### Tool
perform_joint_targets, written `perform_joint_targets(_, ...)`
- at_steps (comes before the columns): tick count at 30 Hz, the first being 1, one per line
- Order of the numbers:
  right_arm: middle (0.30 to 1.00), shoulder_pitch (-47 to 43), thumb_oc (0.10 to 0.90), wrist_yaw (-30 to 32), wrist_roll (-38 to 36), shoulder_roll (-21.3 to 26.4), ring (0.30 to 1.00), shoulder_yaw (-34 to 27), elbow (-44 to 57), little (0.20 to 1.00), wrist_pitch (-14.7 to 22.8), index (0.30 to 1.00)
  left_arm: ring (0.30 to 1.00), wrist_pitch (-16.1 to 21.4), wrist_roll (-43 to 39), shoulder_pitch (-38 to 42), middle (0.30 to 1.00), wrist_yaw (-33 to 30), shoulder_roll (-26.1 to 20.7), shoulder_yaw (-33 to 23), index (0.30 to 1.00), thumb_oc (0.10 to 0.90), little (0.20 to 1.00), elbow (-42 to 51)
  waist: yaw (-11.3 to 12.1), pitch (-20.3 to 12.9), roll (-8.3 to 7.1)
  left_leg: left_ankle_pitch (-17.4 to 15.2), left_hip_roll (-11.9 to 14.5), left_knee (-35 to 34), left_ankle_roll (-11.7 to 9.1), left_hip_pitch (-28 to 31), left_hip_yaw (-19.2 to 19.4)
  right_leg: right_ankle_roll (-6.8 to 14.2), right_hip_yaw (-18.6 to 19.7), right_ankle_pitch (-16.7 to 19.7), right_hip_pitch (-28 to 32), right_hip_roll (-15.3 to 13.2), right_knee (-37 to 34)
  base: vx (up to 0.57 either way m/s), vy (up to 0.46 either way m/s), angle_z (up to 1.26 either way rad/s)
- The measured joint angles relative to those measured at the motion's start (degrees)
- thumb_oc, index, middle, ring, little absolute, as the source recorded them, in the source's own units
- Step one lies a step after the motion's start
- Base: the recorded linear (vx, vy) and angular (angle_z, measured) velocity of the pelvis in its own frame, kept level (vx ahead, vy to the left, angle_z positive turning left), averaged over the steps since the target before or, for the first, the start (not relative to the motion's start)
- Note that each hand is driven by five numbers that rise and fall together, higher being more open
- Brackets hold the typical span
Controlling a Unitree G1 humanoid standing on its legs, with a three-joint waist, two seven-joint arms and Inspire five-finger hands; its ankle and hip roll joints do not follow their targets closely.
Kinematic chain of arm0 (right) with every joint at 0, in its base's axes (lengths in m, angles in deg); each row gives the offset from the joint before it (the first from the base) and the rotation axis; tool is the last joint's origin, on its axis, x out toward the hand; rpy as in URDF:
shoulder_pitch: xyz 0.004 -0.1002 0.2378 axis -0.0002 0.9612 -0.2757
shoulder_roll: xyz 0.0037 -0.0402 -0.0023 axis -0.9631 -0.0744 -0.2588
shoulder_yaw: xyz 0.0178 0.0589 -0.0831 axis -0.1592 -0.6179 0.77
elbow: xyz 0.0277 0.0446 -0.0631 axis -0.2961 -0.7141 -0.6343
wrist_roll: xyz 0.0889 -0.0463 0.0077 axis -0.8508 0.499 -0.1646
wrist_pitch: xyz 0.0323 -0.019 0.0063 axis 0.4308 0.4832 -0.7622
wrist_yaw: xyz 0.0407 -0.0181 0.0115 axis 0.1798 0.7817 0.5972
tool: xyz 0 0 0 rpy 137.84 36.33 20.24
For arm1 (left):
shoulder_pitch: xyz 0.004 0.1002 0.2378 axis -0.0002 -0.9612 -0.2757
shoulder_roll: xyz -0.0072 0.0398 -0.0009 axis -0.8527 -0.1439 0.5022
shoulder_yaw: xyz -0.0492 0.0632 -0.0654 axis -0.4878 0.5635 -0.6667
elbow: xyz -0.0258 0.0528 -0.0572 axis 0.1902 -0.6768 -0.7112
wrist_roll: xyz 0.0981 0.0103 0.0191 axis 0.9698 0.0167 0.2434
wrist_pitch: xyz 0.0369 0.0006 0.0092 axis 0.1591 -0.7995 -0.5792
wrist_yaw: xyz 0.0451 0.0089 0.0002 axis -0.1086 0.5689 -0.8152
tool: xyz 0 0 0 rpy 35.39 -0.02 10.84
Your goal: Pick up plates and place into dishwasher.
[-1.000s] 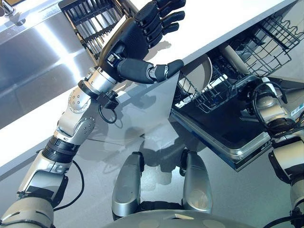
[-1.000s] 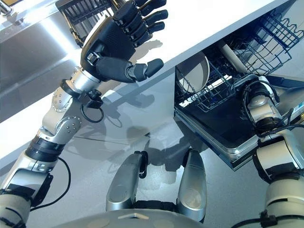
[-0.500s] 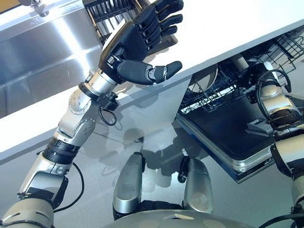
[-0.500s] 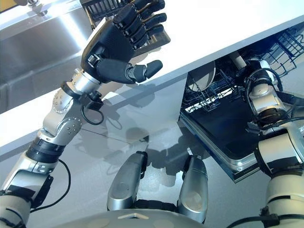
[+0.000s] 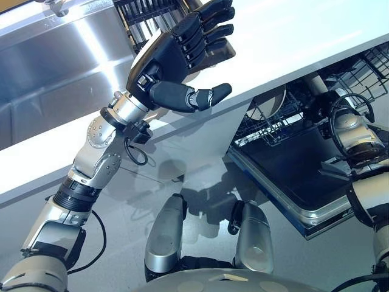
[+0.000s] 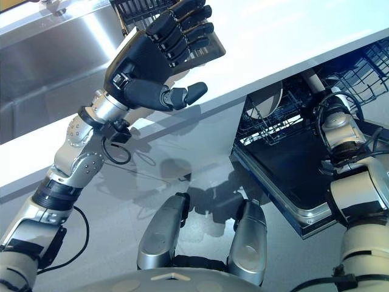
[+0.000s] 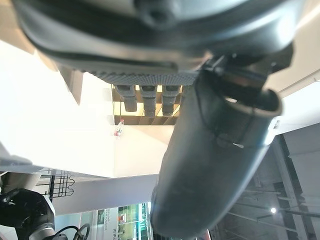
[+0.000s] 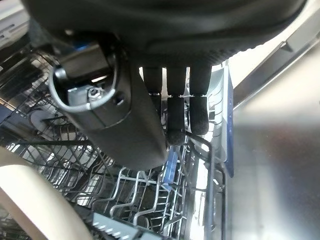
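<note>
A kitchen: a long white worktop (image 5: pixel 316 36) runs across the scene, with a stainless steel sink (image 5: pixel 55 73) sunk into it at one end and a dark wire dish rack (image 5: pixel 149 15) standing just beside the basin. Below the worktop a dishwasher stands open, its door (image 5: pixel 292 182) folded down and its wire basket (image 6: pixel 273 115) pulled out, a pale plate (image 6: pixel 267 100) upright in it. The floor (image 5: pixel 182 176) is smooth and grey

Plate (image 5: pixel 271 101) in the dishwasher rack (image 6: pixel 275 115): upper part hidden beneath the white countertop (image 5: pixel 292 42) edge. Right hand (image 8: pixel 170 107): fingers reach among the rack wires (grasp cannot be told). Dish rack (image 5: pixel 146 18) on the countertop: cut off by the top edge, partly behind the left hand (image 5: pixel 176 58).
</note>
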Motion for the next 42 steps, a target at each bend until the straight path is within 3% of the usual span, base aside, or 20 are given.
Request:
perform_joint_targets(7,0.300,22.1,0.100,6.5,3.4,0.1,0.300,-11.8,26.9,0.200,0.5,0.300,0.900,1.0,0.3,-5.4,0.900,-2.2,-0.2,-4.3,0.900,0.800,0.900,3.0,-2.5,0.6,-1.14,-1.1,1.0,0.9,-0.1,0.1,0.4,0.3,1.2,-0.2,0.4,1.8,-0.8,0.01,0.018,-0.05)
perform_joint_targets(15,0.300,35.9,0.100,15.0,9.7,-4.2,0.300,-20.1,36.2,0.200,2.0,0.300,0.900,2.5,1.6,-11.4,0.900,-2.4,-0.2,-9.4,0.900,0.800,0.900,7.2,-4.6,0.7,-1.29,-1.5,1.6,0.8,0.0,-0.4,1.1,0.9,2.8,-0.6,-0.4,3.2,-1.2,0.01,0.009,-0.02)
perform_joint_targets(21,0.300,39.9,0.100,15.7,11.3,-6.0,0.300,-20.2,36.6,0.200,3.1,0.300,0.900,3.3,3.2,-13.1,0.900,-2.0,0.0,-10.9,0.900,0.800,0.900,7.5,-4.9,0.7,-1.27,-1.7,2.1,0.7,-0.1,-0.2,1.6,0.7,3.5,-0.5,-0.5,3.7,-1.2,0.01,0.004,-0.04)
perform_joint_targets(30,0.300,37.5,0.100,15.1,11.0,-6.6,0.300,-18.8,30.3,0.200,2.7,0.300,0.900,3.3,3.6,-13.3,0.900,-1.7,0.0,-11.0,0.900,0.800,0.900,7.4,-5.0,0.6,-1.03,-1.7,2.1,0.8,-0.1,-0.1,1.7,0.7,3.5,-0.4,-0.4,3.7,-1.0,0.00,-0.024,0.00)
perform_joint_targets(38,0.300,22.2,0.100,6.0,4.9,-6.6,0.300,-7.0,10.6,0.200,-1.7,0.300,0.900,3.0,3.5,-9.7,0.900,-2.1,0.0,-6.6,0.900,0.800,0.900,6.8,-3.0,0.5,-0.95,-1.7,1.8,1.7,-0.2,-0.1,1.2,0.4,3.2,-0.7,-0.4,3.3,0.3,0.01,-0.041,0.03)
perform_joint_targets(42,0.300,11.5,0.100,-0.6,2.3,-6.8,0.300,-4.1,-3.2,0.200,-3.7,0.300,0.900,0.1,3.5,-6.2,0.900,-2.1,0.4,-3.7,0.900,0.800,0.900,5.5,-1.7,0.5,-0.74,-1.6,1.2,2.4,-0.3,-0.8,0.3,0.4,2.4,-0.8,-0.6,2.6,1.1,-0.01,-0.075,0.13)
